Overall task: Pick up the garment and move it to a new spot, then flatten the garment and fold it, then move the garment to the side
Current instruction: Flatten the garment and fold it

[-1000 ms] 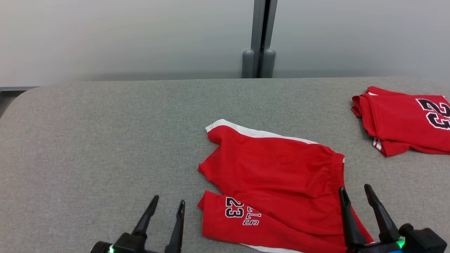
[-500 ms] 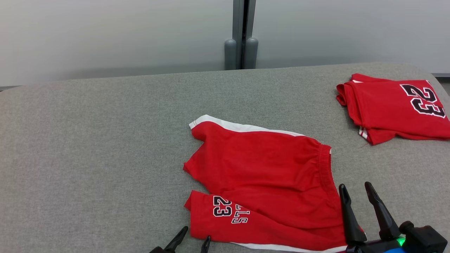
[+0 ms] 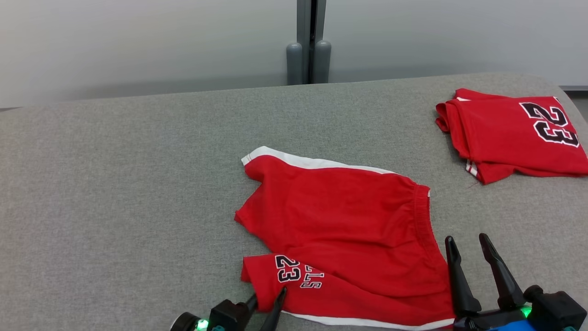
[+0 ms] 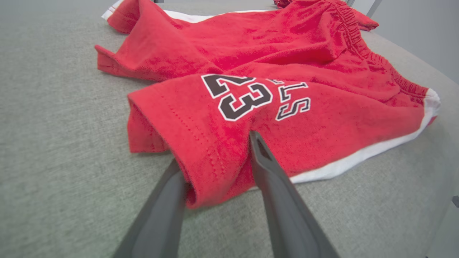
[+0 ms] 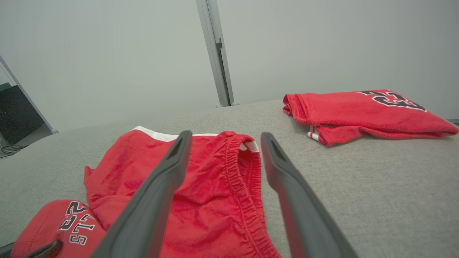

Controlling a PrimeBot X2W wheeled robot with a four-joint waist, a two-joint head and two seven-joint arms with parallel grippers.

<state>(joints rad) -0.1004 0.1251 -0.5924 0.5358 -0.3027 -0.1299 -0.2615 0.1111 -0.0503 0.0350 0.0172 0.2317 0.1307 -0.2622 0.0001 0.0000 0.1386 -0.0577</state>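
Head view: the red shorts lie rumpled on the grey table, a little right of centre, legs pointing to the robot's left and the elastic waistband to its right. The nearer leg carries the 23 print, and right at its hem sits the left gripper. In the left wrist view that left gripper straddles the hem of the shorts: one finger lies on top of the cloth, the other goes under the fold with its tip hidden. There's cloth between them, but I cannot tell whether it's pinched. On the other side, the right gripper hangs at the near end of the waistband, fingers spread wide with nothing in them. The right wrist view agrees: right gripper splayed above the shorts. Well apart, at the far right of the table, a folded red jersey rests, number 23 up.
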